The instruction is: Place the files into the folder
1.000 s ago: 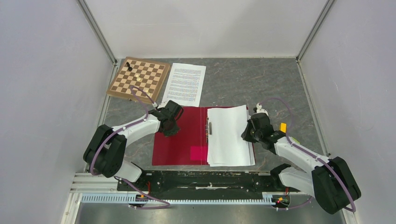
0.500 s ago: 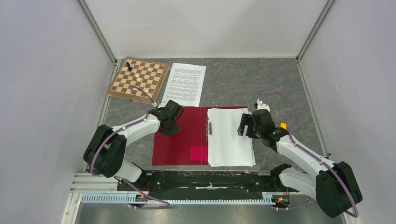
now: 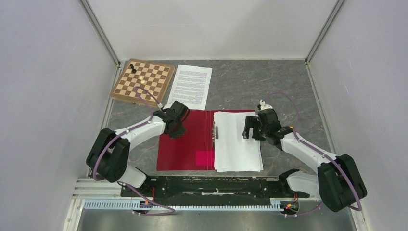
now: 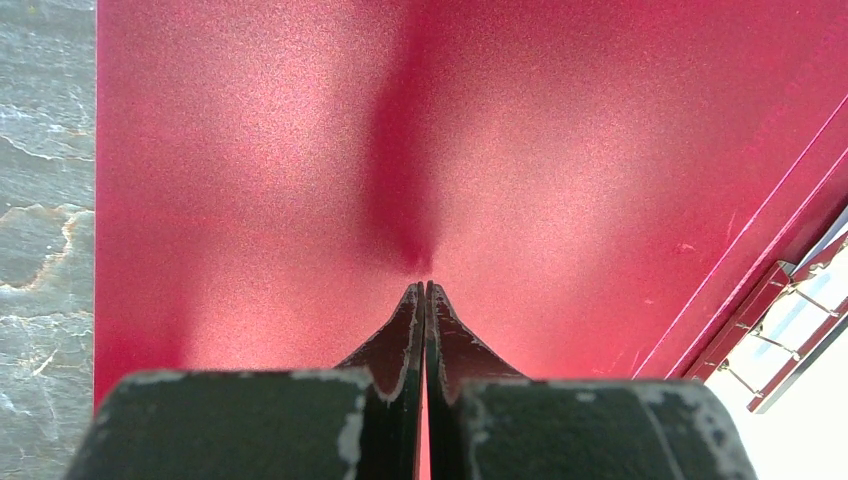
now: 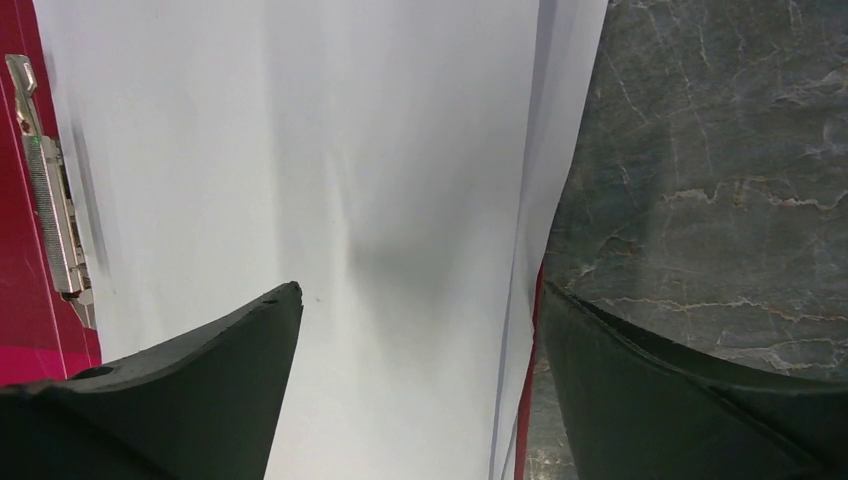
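From above, the folder lies open and flat at the middle of the table, spine running 12 to 6. A white stack already sits on its right half. One printed sheet is outside, just beyond the folder's far edge, beside the chessboard. Its long axis runs roughly 12 to 6, tipped slightly toward 1. That sheet is the one to watch. It lies at about 12 o'clock from the left gripper and off at 10 o'clock from the right gripper. The left arm is clearly the nearer, but it is parked on the folder's left cover. The right gripper hovers over the stack's right edge, well apart from the loose sheet.

On the left wrist view, the left gripper has its fingers pinched together with nothing between them. The tips look pressed onto the red cover of the folder, which dimples right at them. The clip peeks in at 4 o'clock, and grey table shows at 9.

On the right wrist view, the right gripper is spread wide and holds nothing, above the stack. The stack's right edge runs 12 to 6 just inside the right finger. The clip is at 9 o'clock and bare table at 2. Whether the tips touch the paper cannot be told.
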